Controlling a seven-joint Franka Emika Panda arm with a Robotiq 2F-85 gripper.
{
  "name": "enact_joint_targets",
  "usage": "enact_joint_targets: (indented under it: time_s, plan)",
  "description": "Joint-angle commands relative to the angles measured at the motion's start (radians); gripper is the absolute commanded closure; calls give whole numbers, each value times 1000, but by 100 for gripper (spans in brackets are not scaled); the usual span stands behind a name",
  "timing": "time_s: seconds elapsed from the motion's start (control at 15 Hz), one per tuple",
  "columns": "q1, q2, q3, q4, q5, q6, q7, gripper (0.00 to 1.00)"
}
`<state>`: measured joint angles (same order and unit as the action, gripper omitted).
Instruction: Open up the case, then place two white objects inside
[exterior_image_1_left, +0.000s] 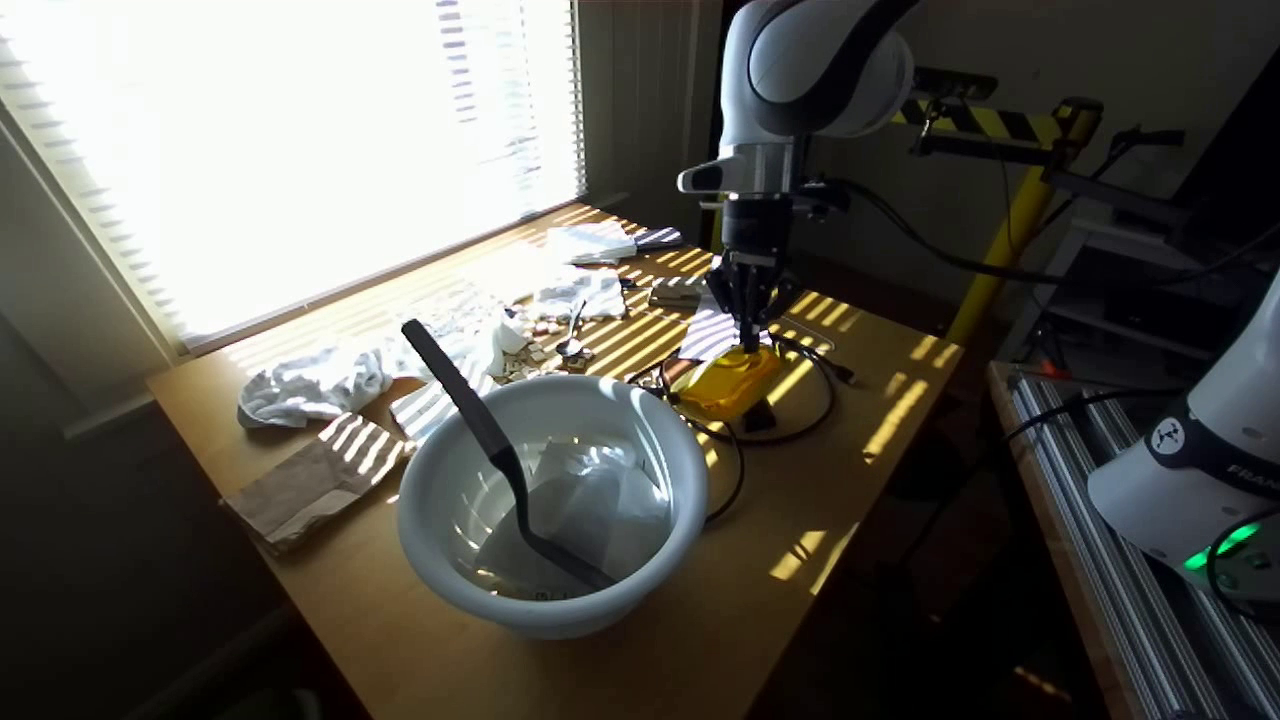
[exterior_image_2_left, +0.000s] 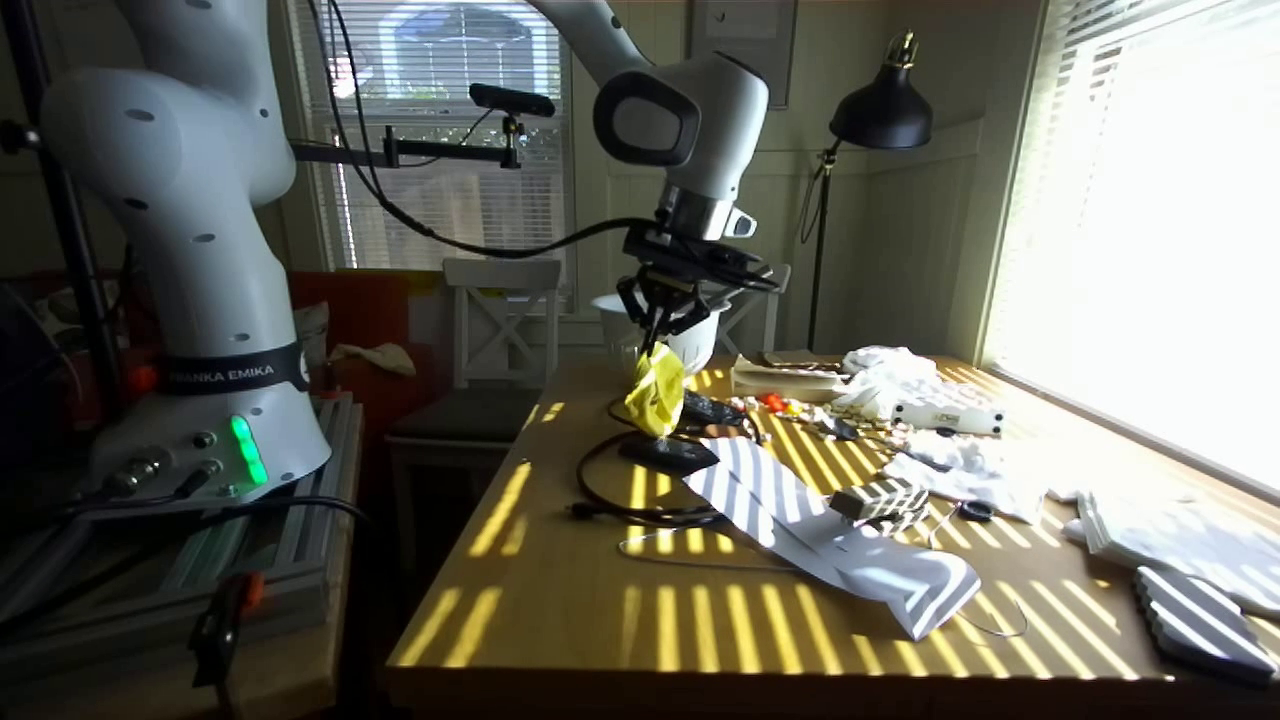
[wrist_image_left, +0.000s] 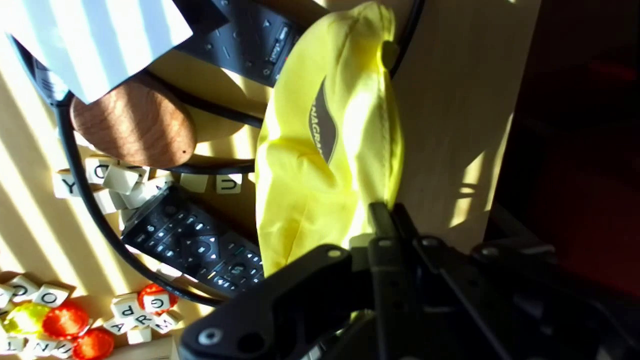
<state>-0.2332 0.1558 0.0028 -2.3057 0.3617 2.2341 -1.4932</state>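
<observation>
A home: blinds (exterior_image_2_left: 450, 195), floor lamp (exterior_image_2_left: 880, 112)

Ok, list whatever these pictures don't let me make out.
Inside of the yellow case: hidden by its own fabric in all three views.
Its full lettering: lost in a fold, wrist view.
One end of the brown wood-grained piece: covered by white paper, wrist view.
Whatever is outside the window: washed out by glare, in an exterior view.

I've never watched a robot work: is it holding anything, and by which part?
Yes: the gripper is pinching the yellow case by its upper edge.
</observation>
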Motion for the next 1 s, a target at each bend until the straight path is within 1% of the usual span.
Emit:
enact_joint_targets:
  time_s: [0.0, 0.13, 0.27, 0.33, 0.47, 0.6, 0.93]
  plan:
    - [20, 18, -24, 35, 4, -196, -9, 99]
    - [8, 10, -27, 66, 41, -352, -76, 99]
    - [8, 30, -48, 109, 45, -434, -42, 99]
    - [11, 40, -59, 122, 38, -437, -17, 99]
    - [20, 59, -75, 124, 18, -388, 38, 99]
    - [33, 81, -84, 106, -18, -289, 100, 99]
    - [71, 165, -89, 68, -212, 11, 297, 99]
